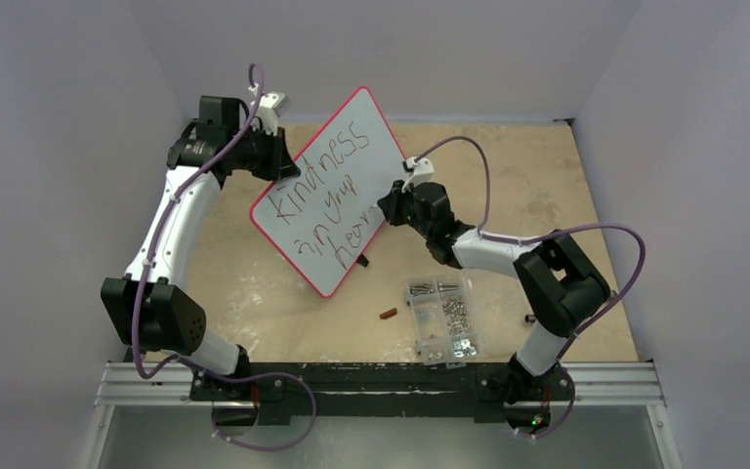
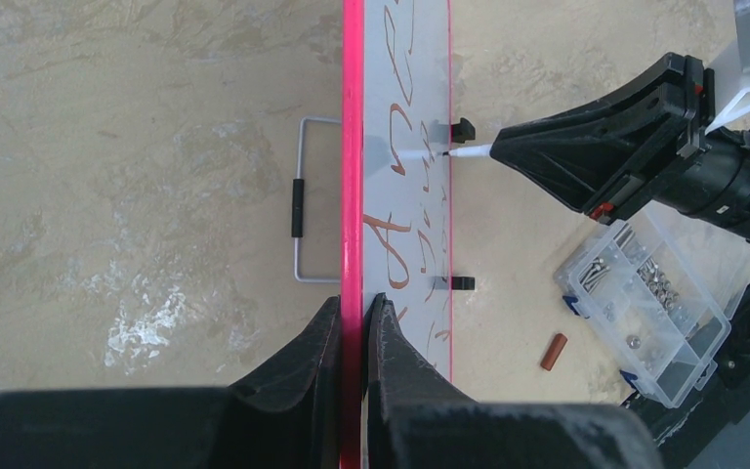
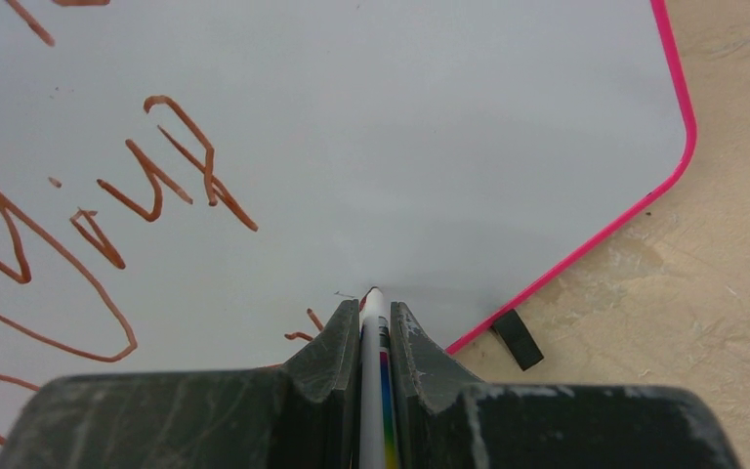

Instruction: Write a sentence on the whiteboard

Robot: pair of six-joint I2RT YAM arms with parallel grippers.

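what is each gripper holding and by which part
Left gripper: the whiteboard, by its pink rim. Right gripper: a marker, just behind its tip.

black left pincer [image 2: 354, 301], black right pincer [image 3: 375, 307]; white arm links [image 1: 181, 220], purple cables [image 1: 642, 256].

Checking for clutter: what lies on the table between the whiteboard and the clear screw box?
A small reddish-brown cylinder, touching neither the whiteboard nor the screw box; the top view shows it, the left wrist view too.
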